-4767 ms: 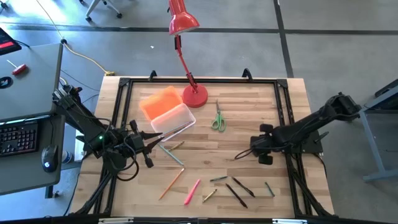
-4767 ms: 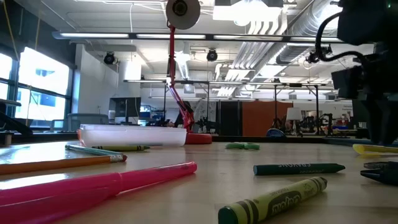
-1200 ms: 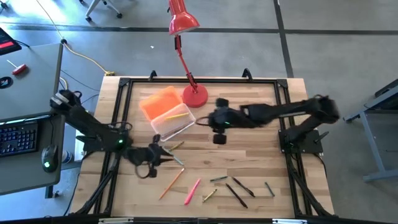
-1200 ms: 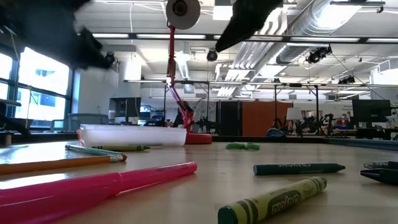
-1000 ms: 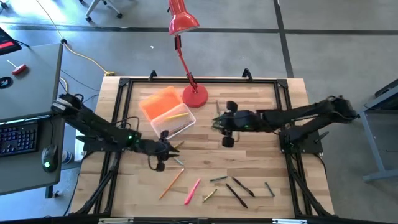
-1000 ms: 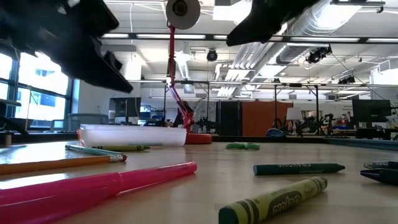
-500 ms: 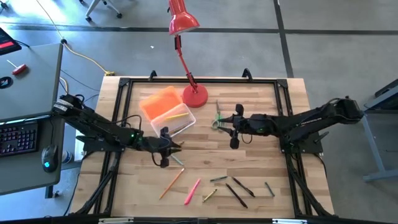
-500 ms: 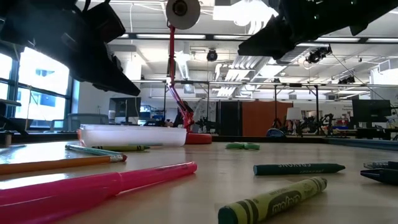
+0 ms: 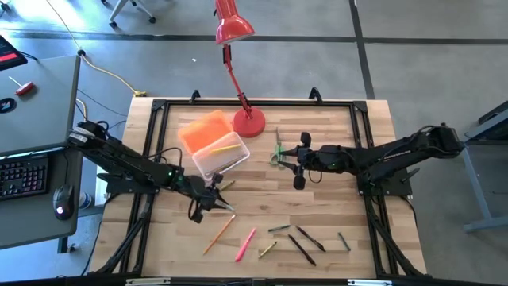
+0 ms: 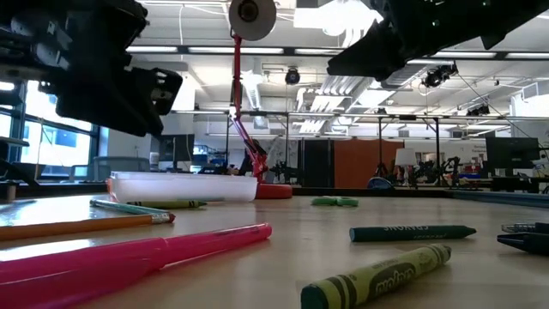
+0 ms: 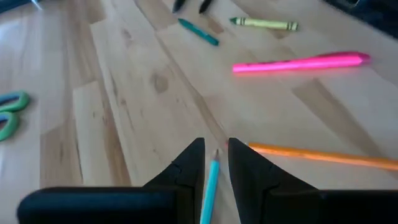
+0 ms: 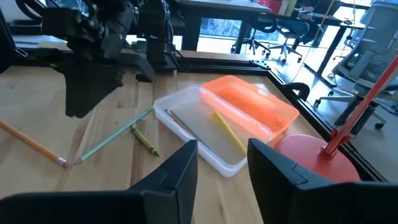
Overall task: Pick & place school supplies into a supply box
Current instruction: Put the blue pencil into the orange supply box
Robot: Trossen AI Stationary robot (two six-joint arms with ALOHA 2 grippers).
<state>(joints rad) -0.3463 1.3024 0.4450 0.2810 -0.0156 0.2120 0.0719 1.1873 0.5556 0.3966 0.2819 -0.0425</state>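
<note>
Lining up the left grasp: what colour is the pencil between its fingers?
Light teal pencil, clearest in the left wrist view.

Teal pencil [image 11: 208, 186] cut off at picture edge (between left gripper [image 11: 214, 163] fingers).

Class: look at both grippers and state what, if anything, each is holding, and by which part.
Nothing is held. The left gripper is open, its fingers straddling the teal pencil on the table. The right gripper is open and empty near the scissors.
</note>
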